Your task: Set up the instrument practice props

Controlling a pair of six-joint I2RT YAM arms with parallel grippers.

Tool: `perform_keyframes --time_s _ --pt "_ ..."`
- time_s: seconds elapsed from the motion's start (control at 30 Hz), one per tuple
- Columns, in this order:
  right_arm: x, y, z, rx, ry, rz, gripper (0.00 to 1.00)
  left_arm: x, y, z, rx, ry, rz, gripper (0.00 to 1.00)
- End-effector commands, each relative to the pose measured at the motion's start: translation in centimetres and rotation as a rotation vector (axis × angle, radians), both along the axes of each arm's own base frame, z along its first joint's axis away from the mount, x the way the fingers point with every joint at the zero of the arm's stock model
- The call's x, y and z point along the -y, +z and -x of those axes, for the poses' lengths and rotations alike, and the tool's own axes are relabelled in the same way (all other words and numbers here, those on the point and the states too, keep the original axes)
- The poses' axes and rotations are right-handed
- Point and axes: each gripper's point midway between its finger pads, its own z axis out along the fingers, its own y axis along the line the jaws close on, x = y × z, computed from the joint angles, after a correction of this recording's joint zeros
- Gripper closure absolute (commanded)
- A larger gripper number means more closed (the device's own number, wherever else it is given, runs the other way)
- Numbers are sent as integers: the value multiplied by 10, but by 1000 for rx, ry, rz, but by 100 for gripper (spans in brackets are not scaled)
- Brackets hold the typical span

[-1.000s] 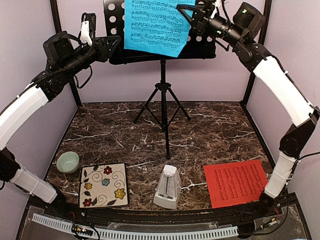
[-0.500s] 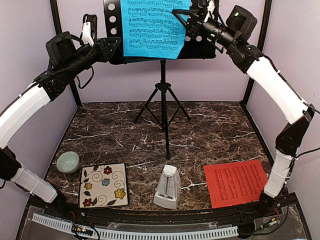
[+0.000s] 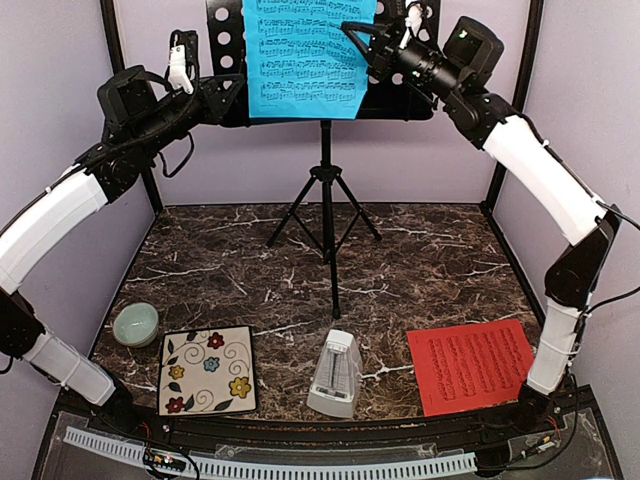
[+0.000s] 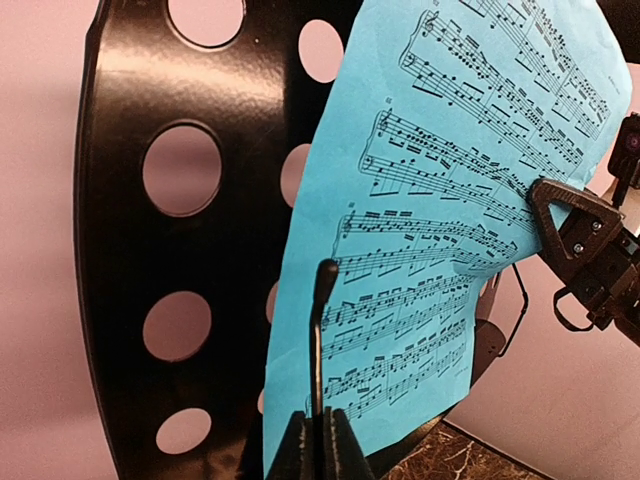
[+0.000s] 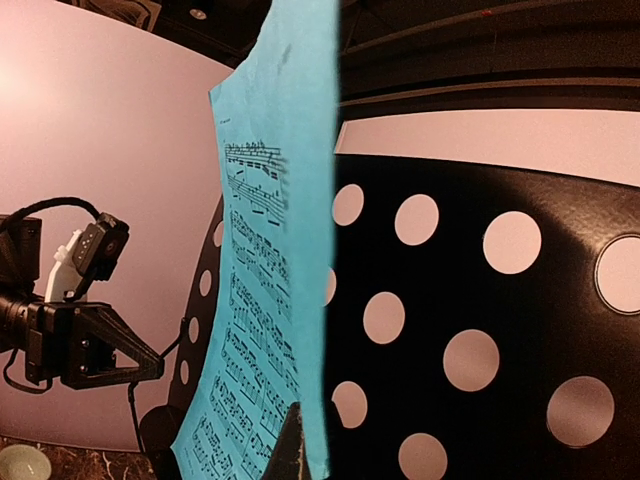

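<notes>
The black tripod music stand [image 3: 325, 200] stands at the back, with its perforated desk [image 3: 400, 95] at the top. The blue music sheet [image 3: 305, 55] hangs in front of the desk. My right gripper [image 3: 366, 47] is shut on the sheet's right edge, which also shows in the right wrist view [image 5: 305, 450]. My left gripper [image 3: 232, 88] is shut on a thin black retainer wire [image 4: 322, 340] at the desk's lower left. The red music sheet [image 3: 470, 365] lies flat at the front right. The white metronome [image 3: 335, 372] stands at the front centre.
A pale green bowl [image 3: 135, 323] and a flower-patterned tile [image 3: 207, 369] lie at the front left. The stand's tripod legs spread over the middle back of the marble table [image 3: 430, 260]. Purple walls and black frame posts close in the sides.
My right gripper has carried the blue sheet left and a little down across the desk. My left gripper has closed on the wire.
</notes>
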Motion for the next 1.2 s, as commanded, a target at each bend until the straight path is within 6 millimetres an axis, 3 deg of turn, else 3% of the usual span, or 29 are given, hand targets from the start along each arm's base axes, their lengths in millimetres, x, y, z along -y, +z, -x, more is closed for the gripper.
perform_keyframes --time_s 0.0,0.5,0.87,1.17 --pt "7 20 -1 43 -38 -75 100 -8 23 16 95 -12 32 100" --pt "-11 19 9 140 76 -70 100 2 17 15 131 -49 1 100" --pt "-20 16 5 205 64 -60 100 4 16 15 130 -62 -1 100" --pt "-29 19 6 297 30 -67 94 6 15 15 125 -70 1 100"
